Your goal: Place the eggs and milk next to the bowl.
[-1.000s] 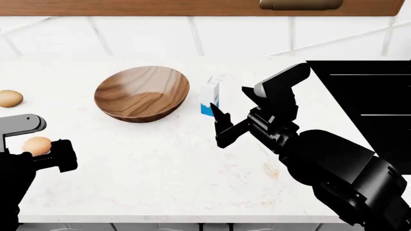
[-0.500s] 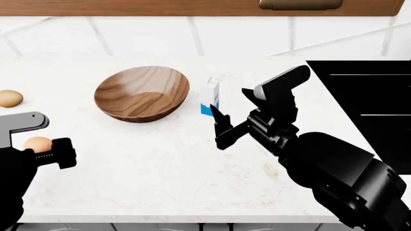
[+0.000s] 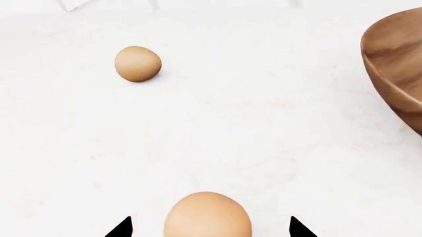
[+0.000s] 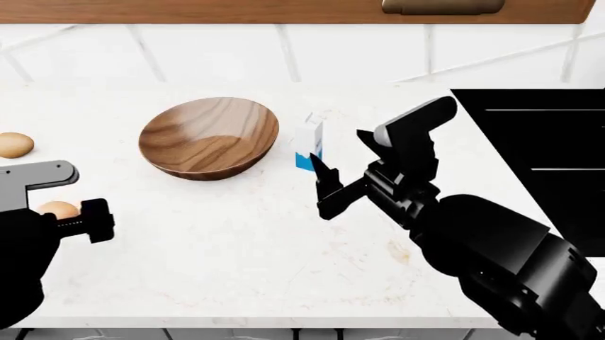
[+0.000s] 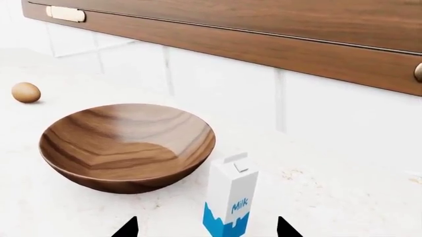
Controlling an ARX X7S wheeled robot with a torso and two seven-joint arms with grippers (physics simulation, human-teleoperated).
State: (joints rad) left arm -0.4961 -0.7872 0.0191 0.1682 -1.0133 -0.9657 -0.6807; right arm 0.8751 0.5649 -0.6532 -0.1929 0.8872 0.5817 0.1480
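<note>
The wooden bowl (image 4: 208,138) sits on the white counter, and the milk (image 4: 310,145) stands upright just to its right. My right gripper (image 4: 322,188) hovers open in front of the milk (image 5: 231,200), apart from it, with its jaws wider than the carton. One egg (image 4: 14,144) lies at the far left. A second egg (image 3: 207,217) rests on the counter between the open fingers of my left gripper (image 3: 209,231), with a gap on each side. In the head view this egg (image 4: 59,208) is partly hidden by the left arm.
The counter (image 4: 236,248) ends in a tiled backsplash with wooden cabinets above it. A black appliance (image 4: 539,134) adjoins the counter on the right. The counter's front edge runs along the bottom of the head view.
My left arm has shifted slightly forward over the near egg, which is now more covered by it. The right arm, bowl and milk have not moved.
</note>
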